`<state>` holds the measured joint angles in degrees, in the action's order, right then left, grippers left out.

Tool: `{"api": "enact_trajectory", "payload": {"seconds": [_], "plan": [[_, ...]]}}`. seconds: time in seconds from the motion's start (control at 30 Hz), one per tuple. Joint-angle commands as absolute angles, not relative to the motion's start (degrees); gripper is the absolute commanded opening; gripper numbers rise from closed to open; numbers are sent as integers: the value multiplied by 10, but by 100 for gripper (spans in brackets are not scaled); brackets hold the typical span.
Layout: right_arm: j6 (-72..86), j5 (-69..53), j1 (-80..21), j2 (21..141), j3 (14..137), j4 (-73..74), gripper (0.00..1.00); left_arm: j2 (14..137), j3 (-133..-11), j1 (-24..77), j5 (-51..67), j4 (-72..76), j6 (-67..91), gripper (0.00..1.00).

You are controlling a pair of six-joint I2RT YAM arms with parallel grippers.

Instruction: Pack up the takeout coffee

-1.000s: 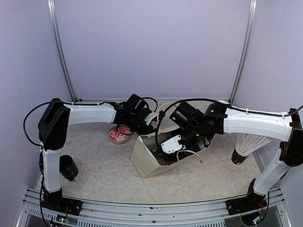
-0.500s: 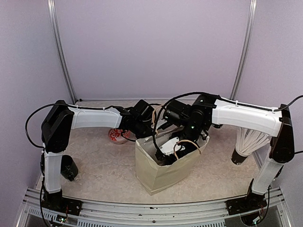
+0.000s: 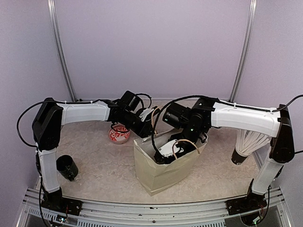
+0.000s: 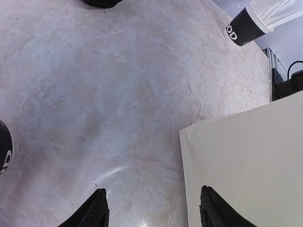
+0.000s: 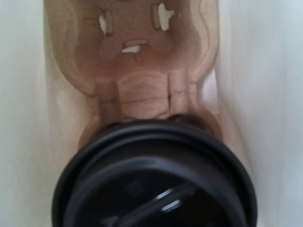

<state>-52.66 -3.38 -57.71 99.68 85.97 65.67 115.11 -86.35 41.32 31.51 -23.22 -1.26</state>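
The takeout coffee shows only in the right wrist view. Its round black lid (image 5: 156,175) fills the lower part of that view. It sits in a brown pulp cup carrier (image 5: 137,61) inside the cream paper bag (image 3: 161,172). The bag stands upright mid-table. My right gripper (image 3: 166,150) reaches down into the bag's mouth. Its fingers are hidden behind the lid. My left gripper (image 4: 154,210) is open and empty, just behind the bag's far left corner. Its right fingertip (image 4: 213,208) lies over the bag's side (image 4: 246,165).
A black cup of white sticks (image 3: 246,146) stands at the right, also in the left wrist view (image 4: 248,23). Another black cup (image 3: 66,168) stands near the left arm's base. A red-and-white round thing (image 3: 118,135) lies left of the bag. Part of a black cup (image 4: 4,146) shows at the left wrist view's edge.
The bag has gone from lying tilted to standing upright. My left gripper has barely moved and is still near the bag's far left corner. My right gripper stays inside the bag.
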Motion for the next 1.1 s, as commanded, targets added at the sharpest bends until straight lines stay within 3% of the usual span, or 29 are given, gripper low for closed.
{"api": "enact_trajectory", "payload": {"seconds": [0.0,0.17,0.23,0.3,1.07], "plan": [[-521,-49,-575,1041,814,723,57,1117,-858,406,303,-221,-11,65],[-516,-53,-575,1034,857,758,67,1103,-865,393,294,-232,-21,66],[-513,-59,-575,1031,882,775,79,1092,-869,383,296,-233,-22,66],[-509,-65,-575,1029,906,787,98,1082,-872,373,296,-235,-23,67],[-470,-94,-540,1013,1036,775,99,915,-884,350,239,-299,-35,70]]}}
